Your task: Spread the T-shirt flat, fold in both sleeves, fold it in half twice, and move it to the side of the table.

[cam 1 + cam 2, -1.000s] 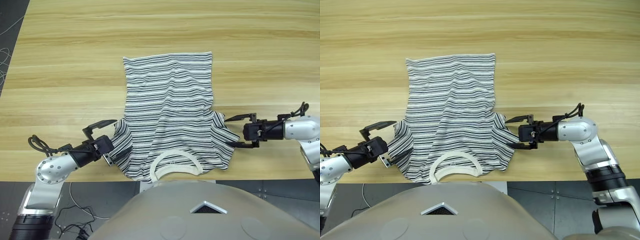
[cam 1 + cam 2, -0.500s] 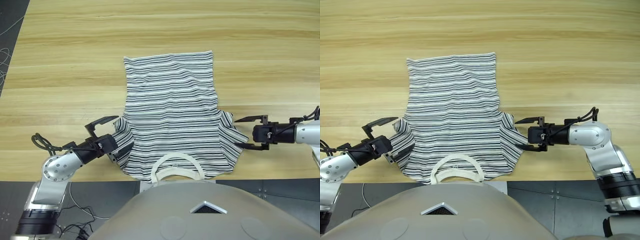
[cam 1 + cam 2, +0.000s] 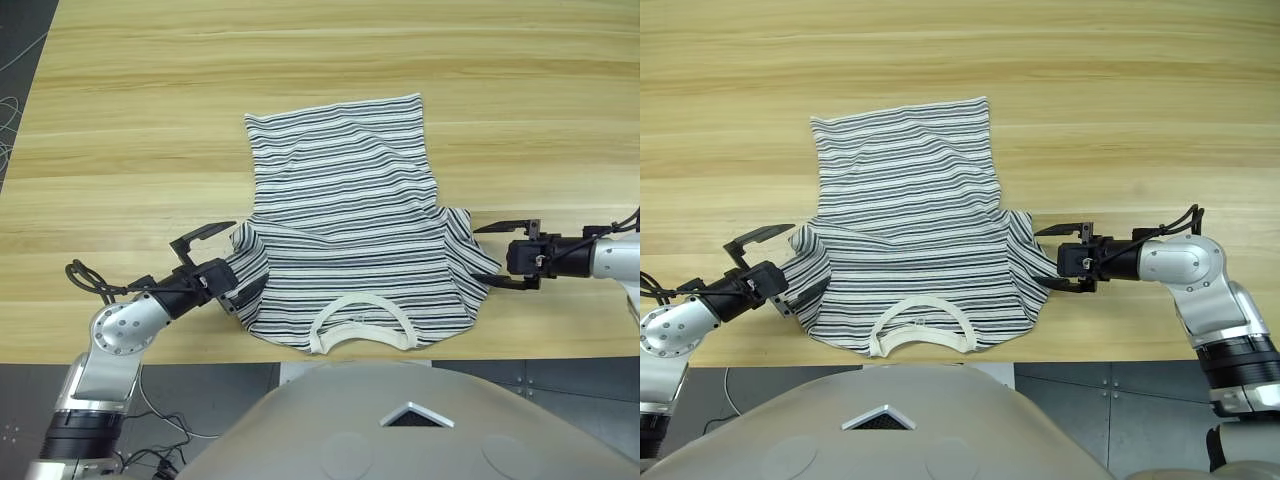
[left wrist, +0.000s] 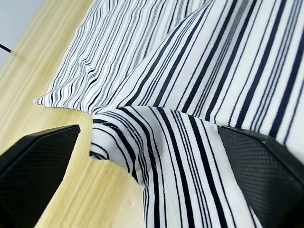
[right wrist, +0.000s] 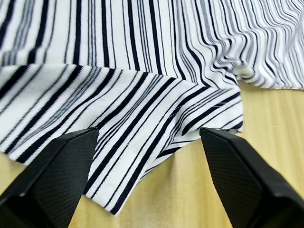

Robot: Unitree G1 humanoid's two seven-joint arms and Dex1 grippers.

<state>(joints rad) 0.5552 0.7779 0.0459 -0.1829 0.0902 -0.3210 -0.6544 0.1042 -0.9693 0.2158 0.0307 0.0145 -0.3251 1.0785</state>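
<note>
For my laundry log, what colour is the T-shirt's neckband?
Cream-white neckband, against the T-shirt's black-and-white stripes; clearest in the left eye view.

- The left arm (image 3: 115, 335) is angling forward and inward from the robot's left side, with its elbow held out away from the body.
- The left gripper (image 3: 248, 256) is pointing toward the robot's right, and its jaws are standing wide apart, one above the other.
- The right arm (image 3: 1188, 262) is bending at the elbow, with its forearm lying level and aiming toward the robot's left.
- The right gripper (image 3: 484, 257) is facing the left one, and its jaws are gaping wide too.
- Both grippers are sitting at about the same depth, well apart.
</note>
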